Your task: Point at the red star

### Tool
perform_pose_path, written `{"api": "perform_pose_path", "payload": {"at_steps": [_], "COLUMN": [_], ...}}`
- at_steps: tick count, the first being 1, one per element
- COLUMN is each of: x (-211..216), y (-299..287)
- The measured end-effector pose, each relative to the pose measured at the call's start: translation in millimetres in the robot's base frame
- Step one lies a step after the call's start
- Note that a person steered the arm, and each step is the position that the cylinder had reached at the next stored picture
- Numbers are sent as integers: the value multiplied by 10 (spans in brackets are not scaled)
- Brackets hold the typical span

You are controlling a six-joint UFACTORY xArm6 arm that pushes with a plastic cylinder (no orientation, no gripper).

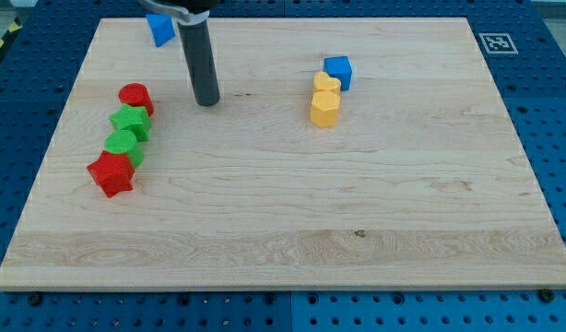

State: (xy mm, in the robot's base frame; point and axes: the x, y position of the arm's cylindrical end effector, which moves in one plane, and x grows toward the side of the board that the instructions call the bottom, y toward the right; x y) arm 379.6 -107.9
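The red star lies at the view's left, at the lower end of a slanted line of blocks. Above it in that line are a green round block, a green star and a red round block. My tip rests on the board to the right of the red round block, up and to the right of the red star, well apart from it. The dark rod rises from the tip to the view's top.
A blue block lies near the top edge, left of the rod. Right of centre are a blue cube, a yellow heart and a yellow hexagonal block, close together. The wooden board sits on a blue perforated table.
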Motion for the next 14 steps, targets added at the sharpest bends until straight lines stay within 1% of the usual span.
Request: {"api": "perform_pose_path", "payload": {"at_steps": [4, 5, 6, 8, 9, 10, 11, 12, 13, 14], "x": [33, 132, 323, 339, 466, 747, 780, 1009, 1354, 1433], "y": [0, 0, 0, 0, 0, 0, 0, 0, -138, -438]}}
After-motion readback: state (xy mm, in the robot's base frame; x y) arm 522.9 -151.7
